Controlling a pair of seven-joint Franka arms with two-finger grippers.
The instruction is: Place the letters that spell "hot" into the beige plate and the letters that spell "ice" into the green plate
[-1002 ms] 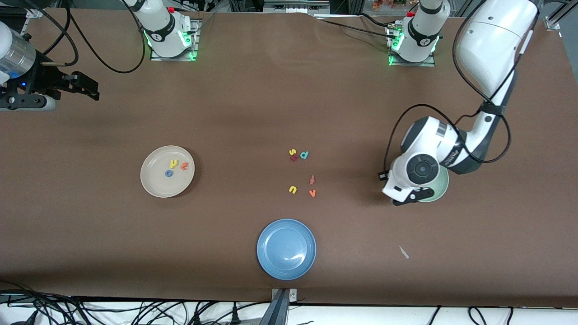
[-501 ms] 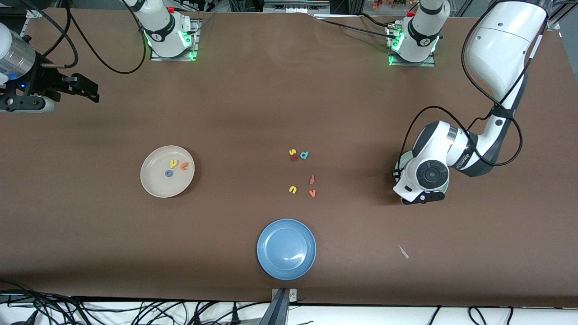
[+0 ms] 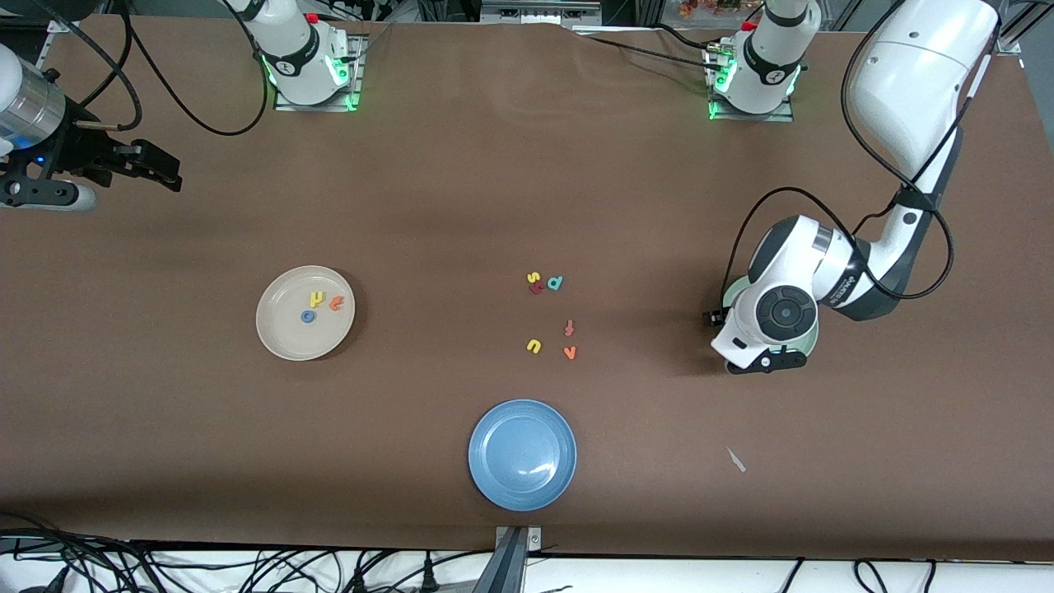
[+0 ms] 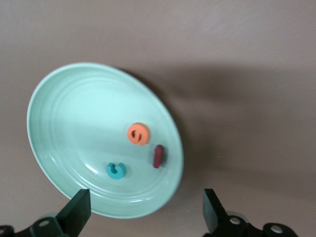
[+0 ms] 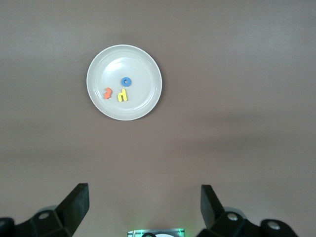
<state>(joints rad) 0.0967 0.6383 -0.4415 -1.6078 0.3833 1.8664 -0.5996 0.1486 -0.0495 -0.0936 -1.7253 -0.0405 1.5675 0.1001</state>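
Left gripper spread wide, empty, over the green plate. Inside: three letters, orange e, teal c, dark red i. Right gripper also wide open, empty, waiting aloft. Beige plate: three letters, yellow h, blue o, orange t. Loose letters mid-table: apparently six. One blue plate.

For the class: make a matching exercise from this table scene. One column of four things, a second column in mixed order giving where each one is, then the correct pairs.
Column 1
1. teal c
2. blue o
3. yellow u
4. left gripper

Column 2
A. on the bare table, nearer the front camera than the teal d
B. in the green plate
C. over the green plate, fingers open
D. in the beige plate

Pairs: 1-B, 2-D, 3-A, 4-C
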